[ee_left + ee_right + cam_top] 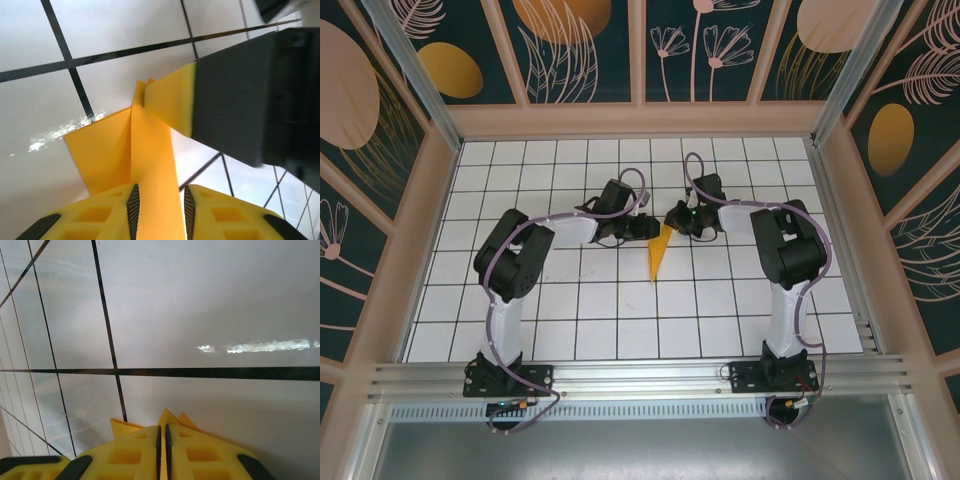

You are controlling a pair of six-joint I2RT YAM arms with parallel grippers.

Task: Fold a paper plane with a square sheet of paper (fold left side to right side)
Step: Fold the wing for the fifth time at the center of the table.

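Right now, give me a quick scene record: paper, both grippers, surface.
paper plane: slim orange dart lying on the table, tip pointing toward the arm bases
left gripper: jaws apart, the paper plane running between them at its wide end
right gripper: shut on the paper plane's wide end, orange edge poking past the fingertips
table: white with a black grid

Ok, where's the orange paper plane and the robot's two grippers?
paper plane (659,258): top view, middle of its slim folded body.
left gripper (160,202): left wrist view, midway between its yellow fingertips.
right gripper (162,435): right wrist view, seam between its shut fingertips.
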